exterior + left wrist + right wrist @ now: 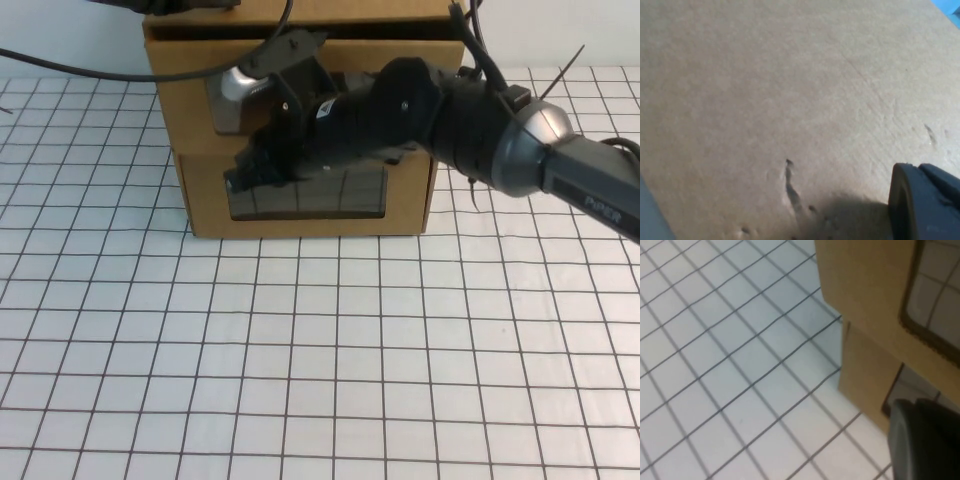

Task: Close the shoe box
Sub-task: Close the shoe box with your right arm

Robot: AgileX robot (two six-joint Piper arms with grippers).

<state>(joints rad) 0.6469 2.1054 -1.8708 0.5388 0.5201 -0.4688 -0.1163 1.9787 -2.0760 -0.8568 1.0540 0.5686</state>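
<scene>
The shoe box (205, 205), the upper of two stacked brown cardboard boxes, sits in the upper centre of the high view on a gridded white counter (320, 380). Its front stands proud of the twin box (180, 90) below, so it looks not quite shut. The right gripper (262, 165) reaches in from the right edge and lies across the box fronts; whether its jaws are apart or together cannot be told. A square, even push on the drawer front, kept off the clear window (340, 195), would likely seat it best.

In the left wrist view, bare cardboard (790, 100) fills the frame, with the left gripper (925, 202) at lower right, jaws unreadable.

In the right wrist view, two box fronts show at upper right, the shoe box (865, 375) the upper.

Count: two boxes, two grippers.
</scene>
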